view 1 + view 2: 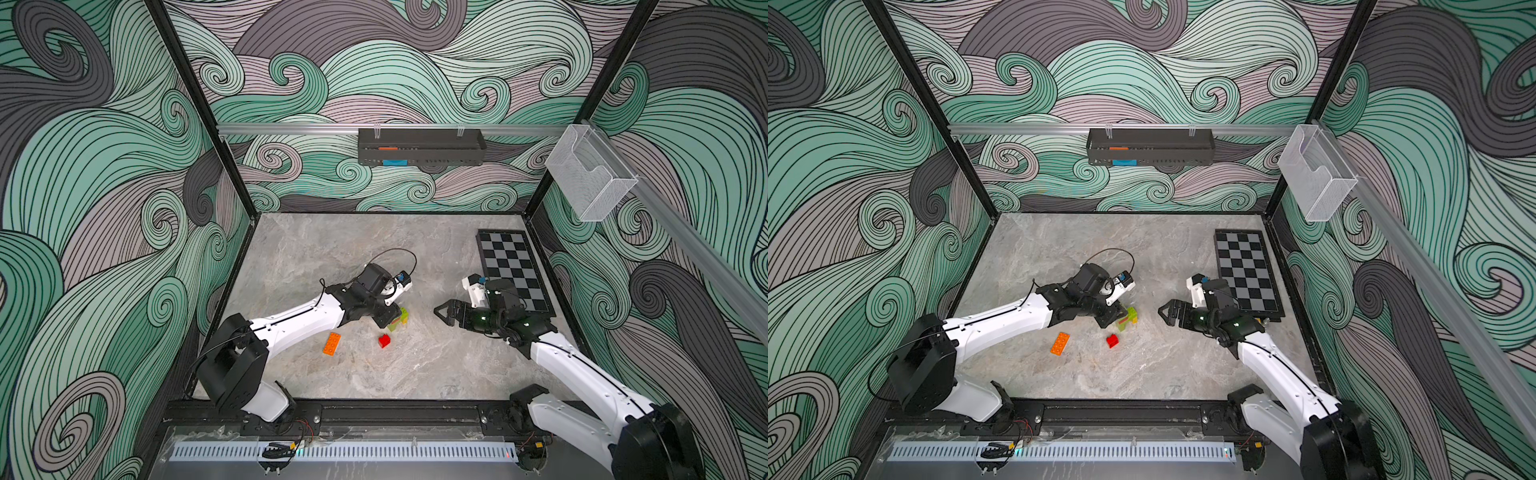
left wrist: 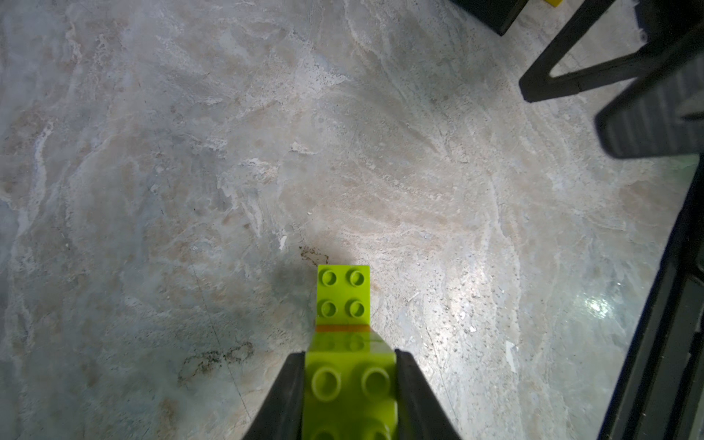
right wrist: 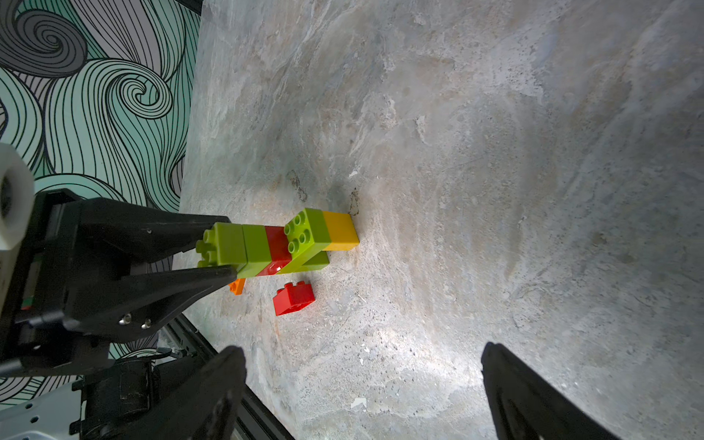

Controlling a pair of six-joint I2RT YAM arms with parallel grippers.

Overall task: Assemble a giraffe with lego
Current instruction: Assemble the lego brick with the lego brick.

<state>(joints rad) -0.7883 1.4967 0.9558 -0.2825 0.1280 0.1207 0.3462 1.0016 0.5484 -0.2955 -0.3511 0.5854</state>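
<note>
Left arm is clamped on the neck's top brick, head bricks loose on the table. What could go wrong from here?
1. The left gripper holds only the top lime brick of the giraffe; a sideways pull might tip the stack or split the neck.
2. The red brick lies close by the giraffe; the open right gripper could nudge it over.
3. The orange brick lies beside the left arm; reaching it risks a bump.

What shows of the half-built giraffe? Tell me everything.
The giraffe is a half-built stack of glossy plastic bricks standing on the table: yellow and lime at the foot, one lime brick's studs bare, then a neck of red and two lime bricks. The left gripper is shut on the topmost lime brick.
</note>
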